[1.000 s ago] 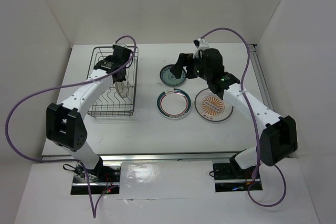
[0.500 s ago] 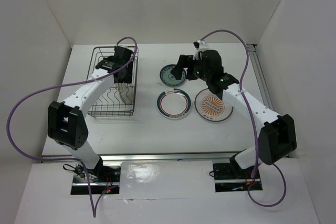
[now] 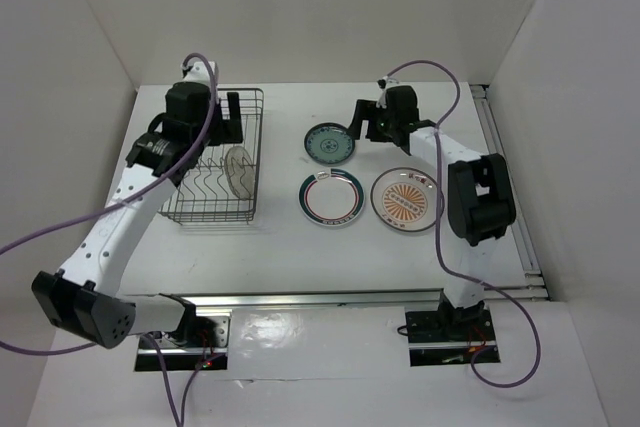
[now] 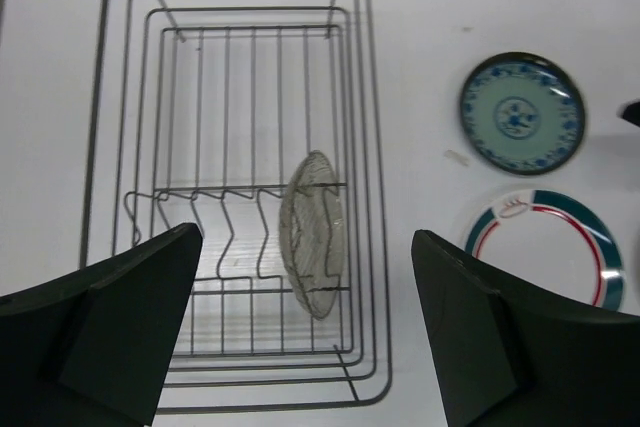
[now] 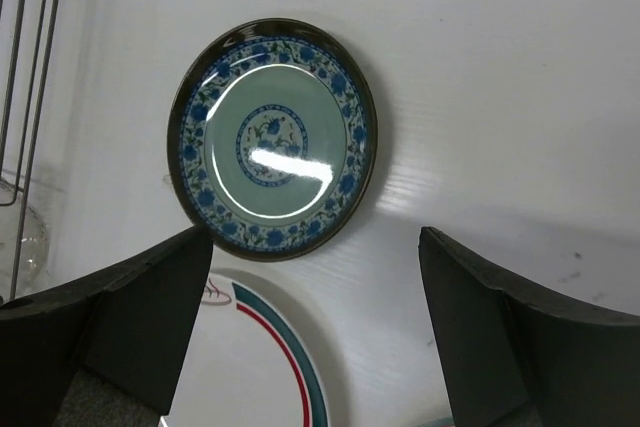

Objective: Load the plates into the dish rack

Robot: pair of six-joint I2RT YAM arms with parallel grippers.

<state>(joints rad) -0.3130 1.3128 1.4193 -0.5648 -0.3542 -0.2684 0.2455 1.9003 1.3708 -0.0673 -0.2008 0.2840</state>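
Observation:
The dish rack (image 3: 190,209) sits at the left of the table. The small pale grey plate (image 3: 238,171) stands on edge among the tines at its right side. My left gripper (image 3: 228,117) hovers high over the rack's far end, open and holding nothing; in the left wrist view the grey plate (image 4: 314,232) shows below between my fingers (image 4: 130,317). The teal-patterned plate (image 3: 329,144), the white ringed plate (image 3: 331,197) and the orange sunburst plate (image 3: 406,199) lie flat on the table. My right gripper (image 3: 360,119) hangs open just right of the teal plate (image 5: 272,137), apart from it.
White walls close the table in at the back and on both sides. A metal rail (image 3: 500,177) runs along the right edge. Purple cables loop from both arms. The rack's wire corner (image 5: 30,7) shows at the left of the right wrist view.
My left gripper opened, let go of the pale grey plate and rose; the plate stays standing in the rack. My right arm reached farther back by the teal plate.

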